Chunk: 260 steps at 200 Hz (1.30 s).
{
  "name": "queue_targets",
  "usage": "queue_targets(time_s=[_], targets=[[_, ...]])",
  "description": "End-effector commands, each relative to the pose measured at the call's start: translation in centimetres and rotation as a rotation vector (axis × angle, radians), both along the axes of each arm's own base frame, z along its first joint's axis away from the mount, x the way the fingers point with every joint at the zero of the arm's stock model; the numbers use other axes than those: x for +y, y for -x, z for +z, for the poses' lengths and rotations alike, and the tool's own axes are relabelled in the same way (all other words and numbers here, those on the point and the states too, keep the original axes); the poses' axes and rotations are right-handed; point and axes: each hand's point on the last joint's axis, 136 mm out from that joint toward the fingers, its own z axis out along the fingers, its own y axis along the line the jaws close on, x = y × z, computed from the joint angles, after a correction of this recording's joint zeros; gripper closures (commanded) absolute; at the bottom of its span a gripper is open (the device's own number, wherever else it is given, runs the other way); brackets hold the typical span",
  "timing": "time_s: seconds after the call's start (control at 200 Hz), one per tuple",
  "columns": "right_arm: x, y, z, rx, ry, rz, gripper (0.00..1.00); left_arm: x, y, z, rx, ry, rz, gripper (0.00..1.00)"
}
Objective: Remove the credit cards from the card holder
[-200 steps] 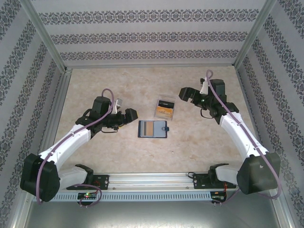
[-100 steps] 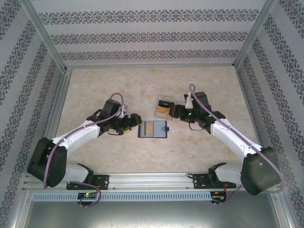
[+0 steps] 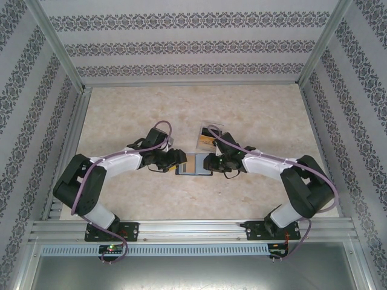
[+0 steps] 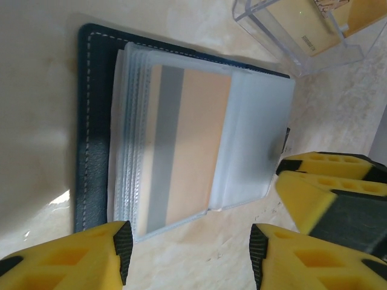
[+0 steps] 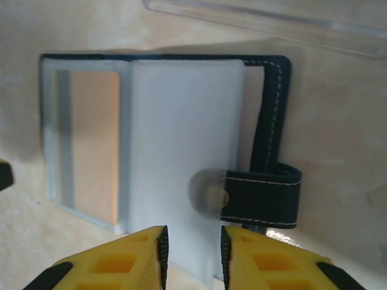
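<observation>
The left hand (image 4: 187, 254) is released, its jaws set wide before the near rim of the frosted sleeves (image 4: 254, 139). The right hand (image 5: 191, 254) is likewise released, its jaws narrowly apart with a sleeve edge lying between them and nothing grasped.

It is judged that the leather cover should be pinned flat by one hand, while only the card's free end is pinched by the other. Otherwise the slippery sleeve would likely be lifted along with it.

The card holder (image 4: 91, 121) is laid flat near the middle of the desk (image 3: 151, 109), slightly toward its near edge. It is navy, pale-stitched and fitted with a closing tab (image 5: 260, 196). A tan-orange credit card (image 4: 193, 139) with a grey stripe is seen through the top sleeve.

Just beyond, toward the far edge, a clear box (image 4: 290, 30) is best left untouched.
</observation>
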Motion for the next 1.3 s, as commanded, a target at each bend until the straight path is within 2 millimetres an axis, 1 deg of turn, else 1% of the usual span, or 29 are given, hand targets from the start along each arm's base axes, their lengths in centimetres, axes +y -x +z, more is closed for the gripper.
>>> queue_targets(time_s=[0.0,0.09,0.32,0.62,0.694,0.849,0.969,1.294], targets=[[-0.1,-0.6,-0.6,-0.010,0.034,-0.017,0.70,-1.5,-0.7,0.5,-0.036,0.024,-0.036,0.44],[-0.2,-0.5,-1.2,0.002,0.044,-0.013,0.74,-1.8,-0.8,0.2,-0.032,0.020,-0.045,0.44],[0.0,-0.3,-2.0,0.024,0.052,-0.005,0.74,-2.2,-0.9,-0.9,-0.007,0.015,-0.059,0.44],[0.3,-0.2,-2.4,0.037,0.054,0.000,0.74,-3.7,-0.9,-0.4,-0.015,0.067,-0.095,0.44],[0.4,-0.2,-2.5,0.042,0.051,0.001,0.74,-4.1,-0.9,-0.2,-0.020,0.088,-0.103,0.42],[0.6,-0.2,-2.7,0.050,0.050,0.003,0.73,-4.4,-0.9,-0.4,-0.008,0.100,-0.111,0.40],[0.6,-0.3,-2.7,0.051,0.051,0.003,0.73,-4.8,-1.0,0.0,-0.012,0.117,-0.117,0.40],[0.8,-0.4,-2.9,0.059,0.051,0.005,0.73,-5.9,-1.5,2.7,-0.062,0.210,-0.134,0.40]])
